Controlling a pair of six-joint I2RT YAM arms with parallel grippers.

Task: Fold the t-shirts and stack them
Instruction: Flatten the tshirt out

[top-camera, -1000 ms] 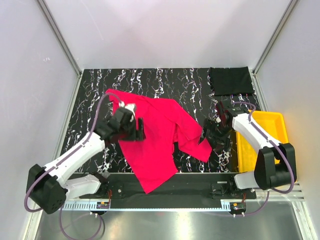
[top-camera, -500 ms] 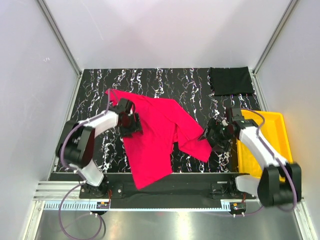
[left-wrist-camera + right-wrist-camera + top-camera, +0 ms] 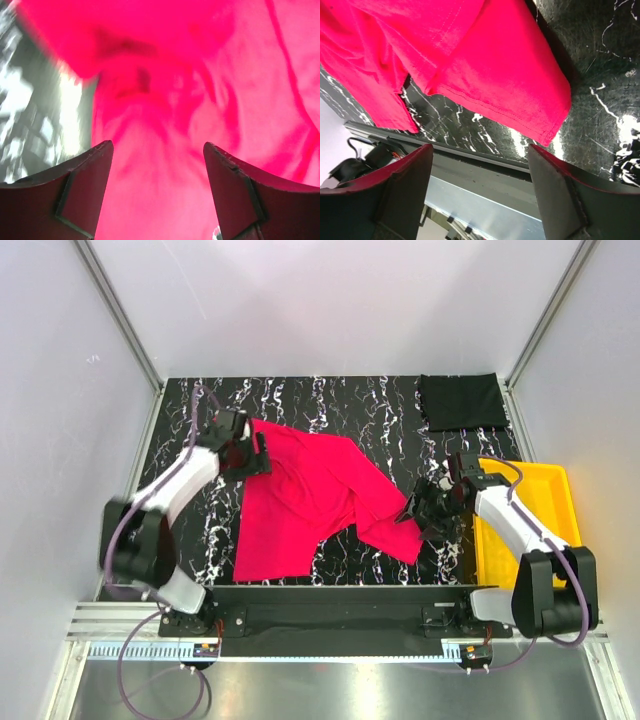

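Left claw and right claw hung released at opposite ends of the rumpled red t-shirt on the surface, black t-shirt lying far right; spreading seemed in hand, next requiring edge grips.

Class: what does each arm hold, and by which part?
Nothing visibly held. The right fingers stand apart beside a sleeve of the red t-shirt; the left fingers stand apart at its far corner, no cloth pinched, though that view is blurred.
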